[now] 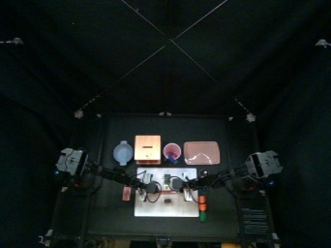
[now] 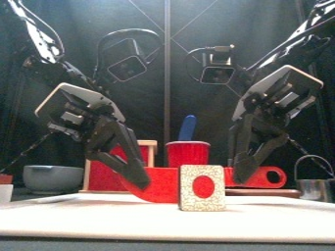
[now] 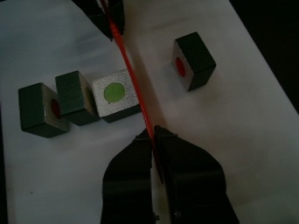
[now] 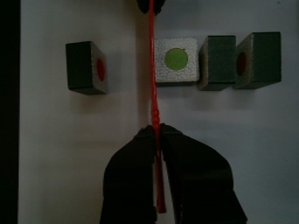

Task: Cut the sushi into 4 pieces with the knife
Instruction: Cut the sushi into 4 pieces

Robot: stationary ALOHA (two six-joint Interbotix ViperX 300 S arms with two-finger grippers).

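Closest to us in the front view stands a sushi piece (image 2: 202, 188), its pale face with a red centre turned our way, low between the two pincers. The left pincer (image 2: 136, 180) slants down on one side of it and the right pincer (image 2: 246, 165) on the other. The red knife (image 2: 272, 178) runs low from one pincer to the other. Behind them we see a red cup (image 2: 187, 154) holding a blue knife (image 2: 187, 127). A wooden box (image 2: 97, 176) sits behind the left pincer, with a bowl (image 2: 50, 177) farther out on that side. A metal cutter (image 2: 311, 182) stands beyond the right pincer.

From above, we find both pincers over the white board (image 1: 184, 173). A pink tray (image 1: 202, 152) lies behind the right pincer.

On the left wrist view, the left pincer (image 3: 152, 140) has its jaws clamped on the red knife (image 3: 126, 70), which reaches away from the tips across the board. A lone piece (image 3: 193, 61) lies on one side of the blade. A row of three pieces (image 3: 76, 94) lies on the other side, the nearest just beside the blade.

On the right wrist view, the right pincer (image 4: 156, 136) is likewise clamped on the knife (image 4: 151, 79). The lone piece (image 4: 87, 67) and the row of three pieces (image 4: 219, 61) are parted by the blade.
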